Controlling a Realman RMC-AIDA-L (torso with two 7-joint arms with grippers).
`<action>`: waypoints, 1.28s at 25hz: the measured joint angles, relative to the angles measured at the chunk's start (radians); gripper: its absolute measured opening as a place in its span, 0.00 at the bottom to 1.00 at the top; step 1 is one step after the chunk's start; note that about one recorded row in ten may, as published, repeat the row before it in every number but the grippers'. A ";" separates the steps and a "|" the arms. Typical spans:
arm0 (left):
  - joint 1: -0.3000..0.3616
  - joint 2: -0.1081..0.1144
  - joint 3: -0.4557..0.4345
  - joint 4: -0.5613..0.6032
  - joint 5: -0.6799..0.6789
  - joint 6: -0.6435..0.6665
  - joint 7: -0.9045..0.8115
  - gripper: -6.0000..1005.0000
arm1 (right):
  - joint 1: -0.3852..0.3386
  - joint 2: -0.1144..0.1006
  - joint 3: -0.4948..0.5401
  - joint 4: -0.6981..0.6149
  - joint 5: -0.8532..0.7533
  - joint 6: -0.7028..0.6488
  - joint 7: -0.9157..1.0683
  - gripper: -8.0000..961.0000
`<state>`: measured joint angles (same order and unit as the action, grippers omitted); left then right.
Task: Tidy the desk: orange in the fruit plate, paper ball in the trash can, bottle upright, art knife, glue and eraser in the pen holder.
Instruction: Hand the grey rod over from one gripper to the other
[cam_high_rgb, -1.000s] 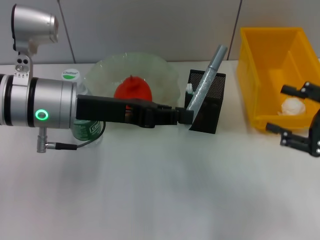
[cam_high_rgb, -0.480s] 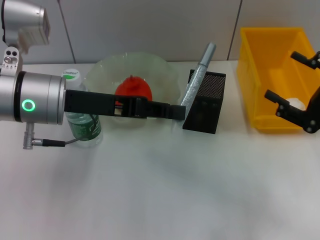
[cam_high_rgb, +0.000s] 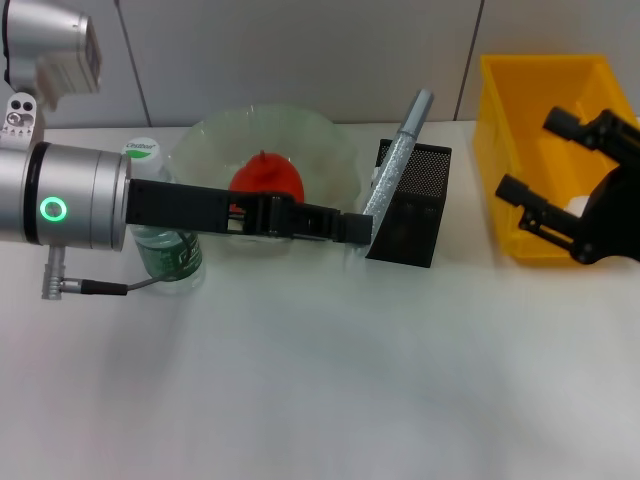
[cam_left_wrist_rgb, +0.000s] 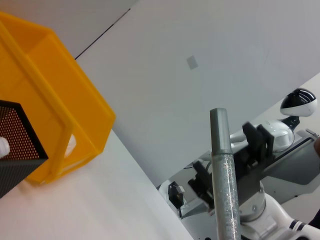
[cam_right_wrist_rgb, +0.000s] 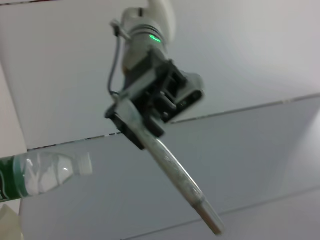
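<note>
My left gripper (cam_high_rgb: 358, 228) is shut on the lower end of a silver glittery stick (cam_high_rgb: 400, 150). The stick leans up over the left side of the black mesh pen holder (cam_high_rgb: 415, 205); it also shows in the left wrist view (cam_left_wrist_rgb: 222, 180) and the right wrist view (cam_right_wrist_rgb: 180, 182). My right gripper (cam_high_rgb: 522, 152) is open and empty in front of the yellow trash can (cam_high_rgb: 520, 90). A bit of the white paper ball (cam_high_rgb: 577, 206) shows inside the can. The orange (cam_high_rgb: 266, 180) lies in the fruit plate (cam_high_rgb: 200, 135). The bottle (cam_high_rgb: 165, 250) stands upright behind my left arm. The eraser is out of view.
A small white item (cam_high_rgb: 377, 178) sticks up inside the pen holder's left corner. The wall runs close behind the plate, holder and can. The near half of the white desk (cam_high_rgb: 320, 380) lies in front of my arms.
My right gripper has risen and moved left, from in front of the can's right part to its front wall. My left gripper has drawn slightly left, and the stick now stands a little steeper.
</note>
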<state>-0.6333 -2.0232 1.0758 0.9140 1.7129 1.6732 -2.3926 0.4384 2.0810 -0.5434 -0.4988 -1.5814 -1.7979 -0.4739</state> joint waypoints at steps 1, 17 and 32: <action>-0.001 0.000 -0.002 0.000 0.000 0.000 -0.003 0.15 | 0.002 0.000 -0.010 0.009 0.001 0.000 -0.030 0.74; 0.006 -0.016 -0.023 -0.085 -0.008 0.020 -0.040 0.15 | 0.077 -0.001 -0.066 0.221 0.003 -0.002 -0.473 0.74; 0.011 -0.018 -0.064 -0.148 -0.009 0.029 -0.038 0.15 | 0.122 -0.001 -0.096 0.334 0.003 0.024 -0.634 0.74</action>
<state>-0.6220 -2.0417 1.0116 0.7665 1.7041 1.7019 -2.4308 0.5604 2.0797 -0.6397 -0.1646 -1.5783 -1.7742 -1.1081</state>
